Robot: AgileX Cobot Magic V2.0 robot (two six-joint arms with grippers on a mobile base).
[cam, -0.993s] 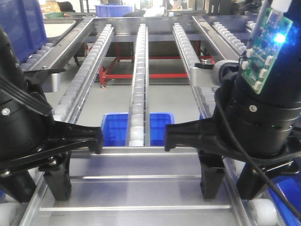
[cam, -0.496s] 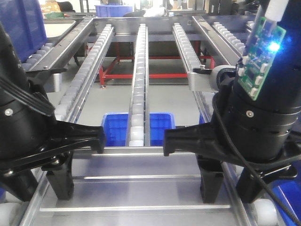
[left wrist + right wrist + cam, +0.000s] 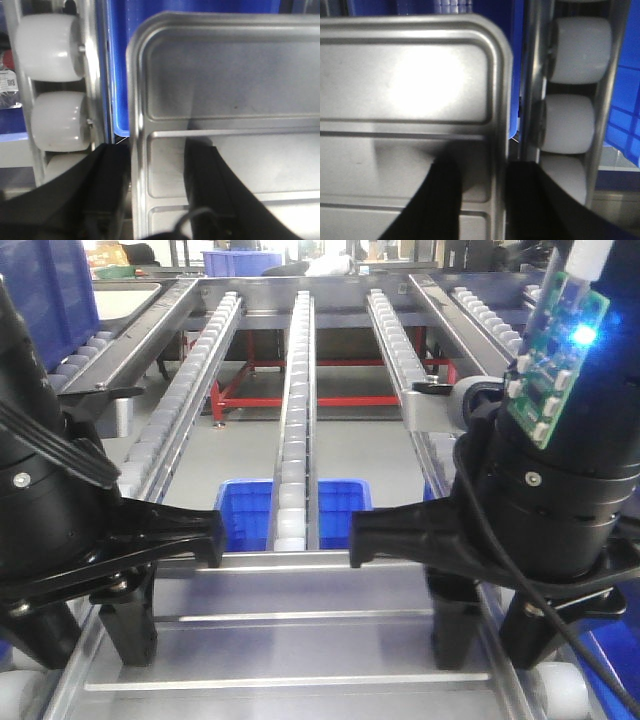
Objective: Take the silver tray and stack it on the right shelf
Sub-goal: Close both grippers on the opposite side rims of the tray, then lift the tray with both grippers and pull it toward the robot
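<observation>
The silver tray (image 3: 300, 640) is shiny, with two long ribs, and lies across the near end of the middle shelf (image 3: 295, 390), between its outer roller rails. My left gripper (image 3: 85, 655) straddles the tray's left rim. In the left wrist view the outer finger is against the rim, and bare tray (image 3: 225, 90) floor shows between the rim and the inner finger, so the left gripper (image 3: 150, 150) is open. My right gripper (image 3: 497, 655) straddles the right rim the same way. In the right wrist view a gap separates the inner finger from the rim of the tray (image 3: 395, 85), so the right gripper (image 3: 482, 157) is open.
White rollers (image 3: 50, 45) run just left of the tray, and more white rollers (image 3: 580, 50) run just right of it. A blue bin (image 3: 340, 505) sits on the floor under the rack. A duller grey tray (image 3: 130, 300) lies on the far left level, and a red frame stands beyond.
Both arms have shifted only slightly, the right one a touch lower. The tray has stayed in place and the right gripper's fingers have closed somewhat.
</observation>
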